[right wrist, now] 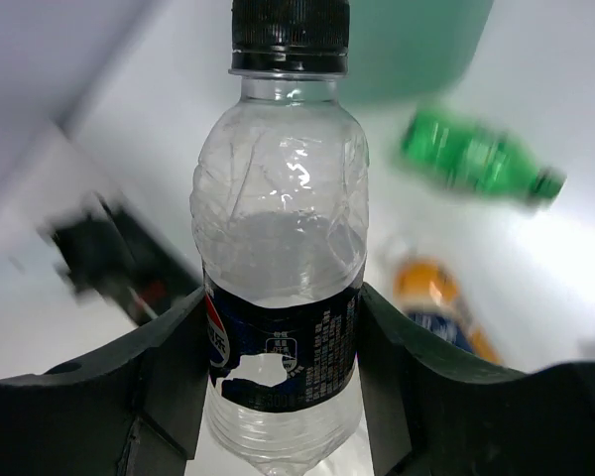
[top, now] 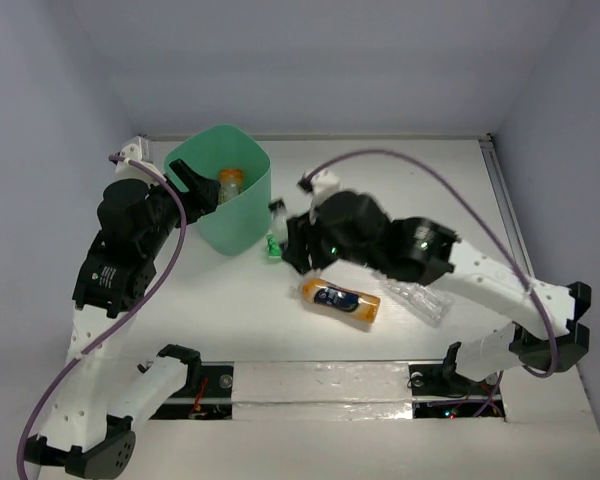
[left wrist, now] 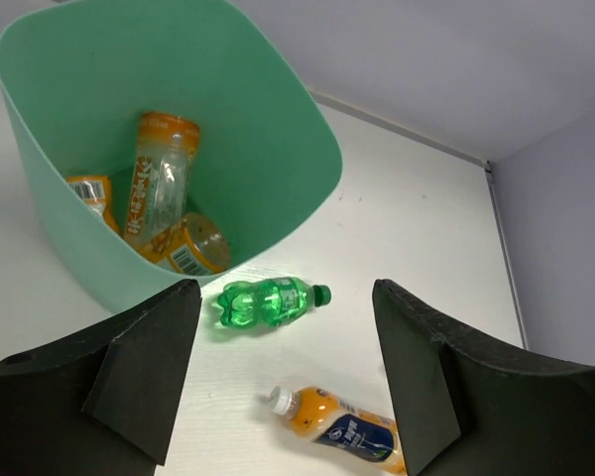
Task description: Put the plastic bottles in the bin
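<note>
The mint-green bin (top: 242, 215) stands at the back left and holds three orange bottles (left wrist: 159, 183). My left gripper (top: 195, 185) is open and empty at the bin's near rim, and its jaws (left wrist: 288, 382) stand wide apart. My right gripper (top: 285, 238) is shut on a clear bottle (right wrist: 283, 228) with a black cap and a dark label, held just right of the bin. A green bottle (top: 273, 247) lies on the table by the bin's base. An orange bottle with a dark blue label (top: 340, 300) lies nearer. A second clear bottle (top: 420, 300) lies under the right arm.
The white table (top: 400, 190) has walls at the back and both sides. A black slot with cables (top: 310, 385) runs along the near edge between the arm bases. The right arm's purple cable (top: 420, 165) arches over the table's middle.
</note>
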`<act>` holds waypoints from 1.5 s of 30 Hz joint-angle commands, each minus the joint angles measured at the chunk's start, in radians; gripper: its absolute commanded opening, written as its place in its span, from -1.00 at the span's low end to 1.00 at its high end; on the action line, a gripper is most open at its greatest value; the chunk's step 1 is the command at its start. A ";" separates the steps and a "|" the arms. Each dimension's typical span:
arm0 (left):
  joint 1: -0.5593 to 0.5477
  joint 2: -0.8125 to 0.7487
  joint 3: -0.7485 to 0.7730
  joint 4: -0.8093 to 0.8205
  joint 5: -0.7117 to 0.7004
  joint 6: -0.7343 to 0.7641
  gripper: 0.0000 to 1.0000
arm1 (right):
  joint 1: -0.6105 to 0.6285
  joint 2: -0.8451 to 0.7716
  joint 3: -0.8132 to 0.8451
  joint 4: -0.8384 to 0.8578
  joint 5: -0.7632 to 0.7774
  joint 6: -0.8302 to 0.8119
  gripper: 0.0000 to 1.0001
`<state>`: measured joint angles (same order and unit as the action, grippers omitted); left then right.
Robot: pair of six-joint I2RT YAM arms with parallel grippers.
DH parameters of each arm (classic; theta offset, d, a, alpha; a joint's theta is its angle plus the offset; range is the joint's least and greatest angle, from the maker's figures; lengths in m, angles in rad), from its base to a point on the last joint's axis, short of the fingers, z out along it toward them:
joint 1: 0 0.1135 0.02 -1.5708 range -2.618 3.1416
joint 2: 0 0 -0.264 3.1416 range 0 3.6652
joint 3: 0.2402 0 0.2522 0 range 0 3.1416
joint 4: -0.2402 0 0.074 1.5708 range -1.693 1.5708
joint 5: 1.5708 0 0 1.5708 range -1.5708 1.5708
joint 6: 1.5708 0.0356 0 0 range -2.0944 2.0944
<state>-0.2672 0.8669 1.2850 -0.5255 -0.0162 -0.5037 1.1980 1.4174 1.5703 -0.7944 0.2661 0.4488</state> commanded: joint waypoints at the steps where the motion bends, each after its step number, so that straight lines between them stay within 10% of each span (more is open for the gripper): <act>1: 0.000 -0.017 -0.021 0.007 -0.001 -0.019 0.33 | -0.113 0.009 0.222 0.026 0.006 -0.062 -0.06; 11: 0.000 -0.061 -0.045 0.007 0.071 -0.038 -0.02 | -0.258 0.486 0.931 0.163 -0.195 -0.029 0.01; 25: -0.020 -0.066 0.025 0.004 0.047 -0.012 -0.35 | -0.302 0.796 1.027 0.438 -0.257 0.223 0.17; 38: -0.050 -0.042 0.043 0.056 0.148 0.021 -0.14 | -0.321 0.723 0.902 0.417 -0.238 0.186 0.91; 41: -0.050 -0.016 0.053 0.097 0.241 -0.002 0.04 | -0.351 0.623 0.808 0.431 -0.196 0.186 0.67; 45: -0.123 0.010 -0.012 0.169 0.326 -0.003 0.03 | -0.417 0.296 0.477 0.535 -0.163 0.194 -0.64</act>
<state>-0.3328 0.8623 1.2930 -0.4641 0.1989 -0.5072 0.8391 1.9472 2.1315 -0.3977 0.0563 0.6498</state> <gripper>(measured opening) 0.522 0.230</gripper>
